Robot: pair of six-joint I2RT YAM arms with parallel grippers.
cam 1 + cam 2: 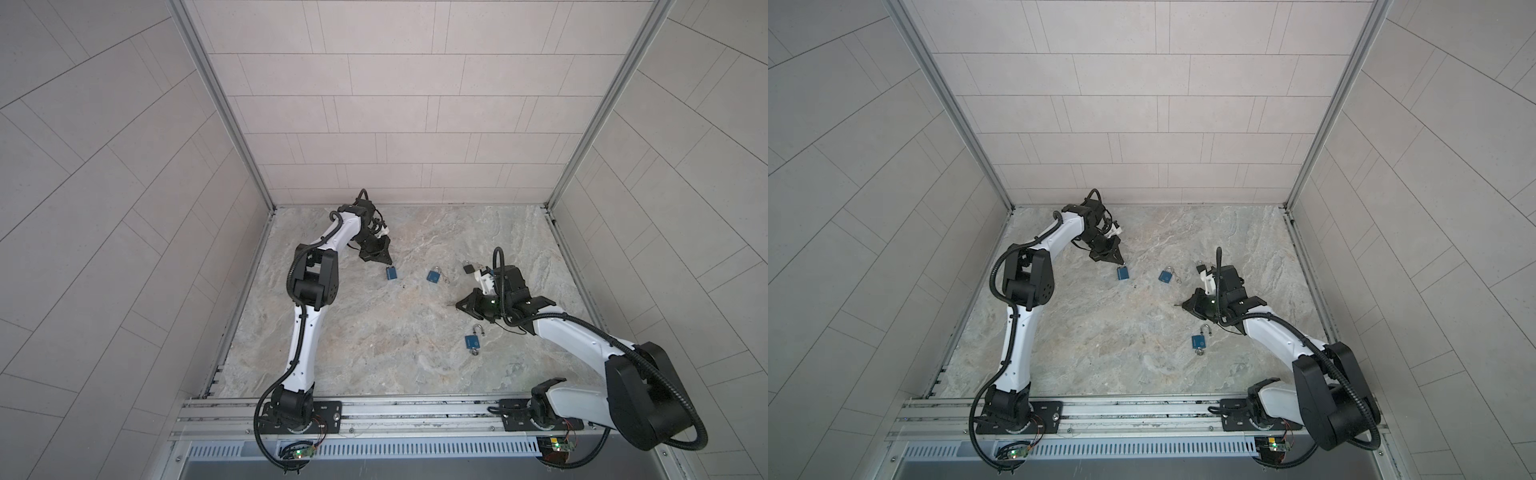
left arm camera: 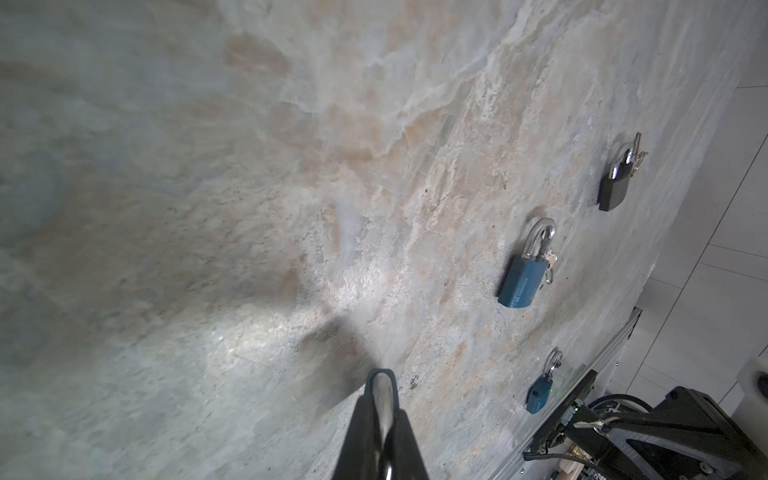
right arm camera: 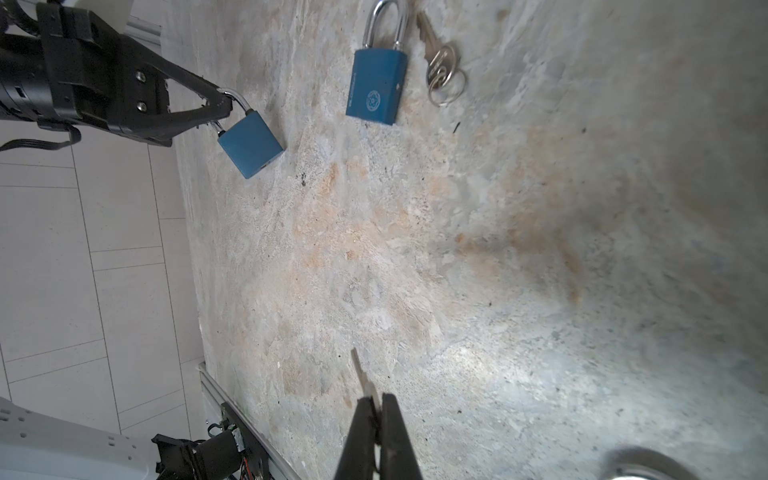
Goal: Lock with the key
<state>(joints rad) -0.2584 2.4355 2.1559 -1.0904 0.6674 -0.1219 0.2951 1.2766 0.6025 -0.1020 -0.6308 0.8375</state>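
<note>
Pinching the steel shackle of a blue padlock in the left jaws, pressed fully together on the bow, toward the back left of the bench. Held so that the body trails away from the jaws, long axis sloping toward the bench's middle and keyhole end farthest from the arm. One shackle leg seated in the body, the other seemingly clear of it. Cannot tell whether the body touches the bench. No writing visible on the plain face.

Gripping a key by its head in the right jaws, likewise shut tight on it, over the right-centre of the bench. Held with the blade straight out past the tips, pointing across toward the left arm's side, well apart from the held padlock.

Lying flat between the arms, a second blue padlock, shackle closed, ring of keys just beside it. Marked with a round white emblem and a line of print along one edge, too small to read.

Farther right, a black padlock. Nearer the front edge, a third blue padlock, shackle offset from its body.
</note>
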